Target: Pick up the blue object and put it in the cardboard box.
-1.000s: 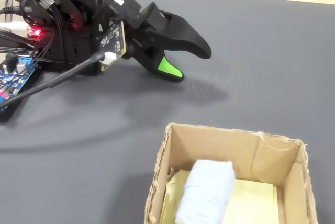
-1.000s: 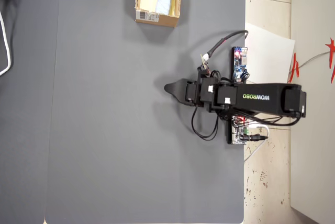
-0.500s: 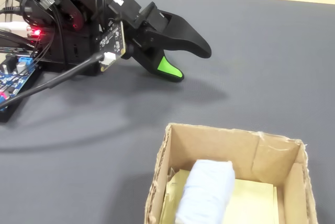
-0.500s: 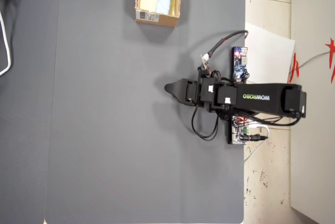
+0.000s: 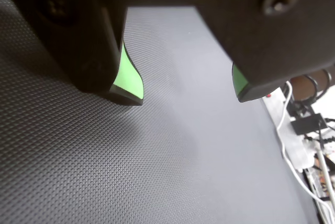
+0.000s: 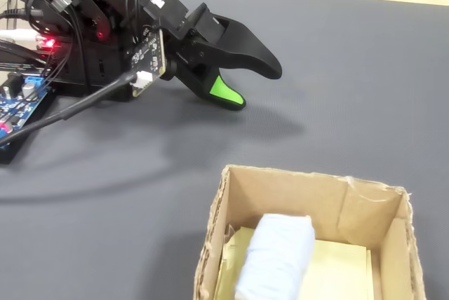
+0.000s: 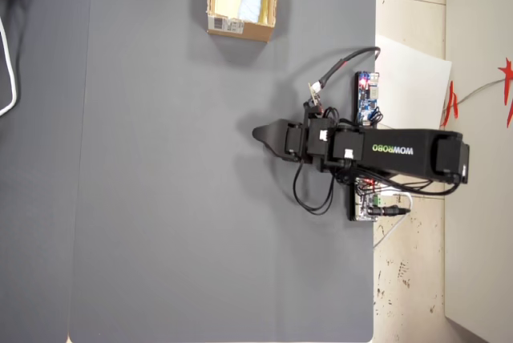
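The blue object [image 6: 275,256] lies inside the cardboard box [image 6: 217,244] at the bottom of the fixed view, resting on the pale yellowish floor toward the box's left side. It looks soft and light, like a wound roll of yarn or cord; it would likely squash under pressure, so a hold across its narrow middle would suit it best. In the overhead view the box sits at the upper centre of the grey mat [image 7: 160,183]. The gripper [image 5: 191,93] hovers well apart from it, its green-padded jaws spread with nothing between them.
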`<move>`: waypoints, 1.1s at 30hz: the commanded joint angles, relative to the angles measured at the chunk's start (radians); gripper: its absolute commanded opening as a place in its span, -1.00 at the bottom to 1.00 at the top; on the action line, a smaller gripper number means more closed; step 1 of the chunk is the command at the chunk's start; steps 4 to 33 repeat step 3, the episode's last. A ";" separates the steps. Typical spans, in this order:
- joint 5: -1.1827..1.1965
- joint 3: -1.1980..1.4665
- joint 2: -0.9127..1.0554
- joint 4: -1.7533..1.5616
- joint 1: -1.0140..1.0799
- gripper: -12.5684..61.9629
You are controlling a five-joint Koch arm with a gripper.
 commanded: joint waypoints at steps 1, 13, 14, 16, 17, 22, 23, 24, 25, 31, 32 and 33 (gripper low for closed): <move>0.015 0.038 0.084 0.109 0.003 0.25; 0.015 0.038 0.084 0.107 0.003 0.25; 0.015 0.038 0.084 0.107 0.003 0.25; 0.015 0.038 0.084 0.107 0.003 0.25; 0.015 0.038 0.084 0.107 0.003 0.25; 0.015 0.038 0.084 0.107 0.003 0.25; 0.015 0.038 0.084 0.107 0.003 0.25; 0.015 0.038 0.084 0.107 0.003 0.25; 0.015 0.038 0.084 0.107 0.003 0.25; 0.015 0.038 0.084 0.107 0.003 0.25; 0.015 0.038 0.084 0.107 0.003 0.25; 0.015 0.038 0.084 0.107 0.003 0.25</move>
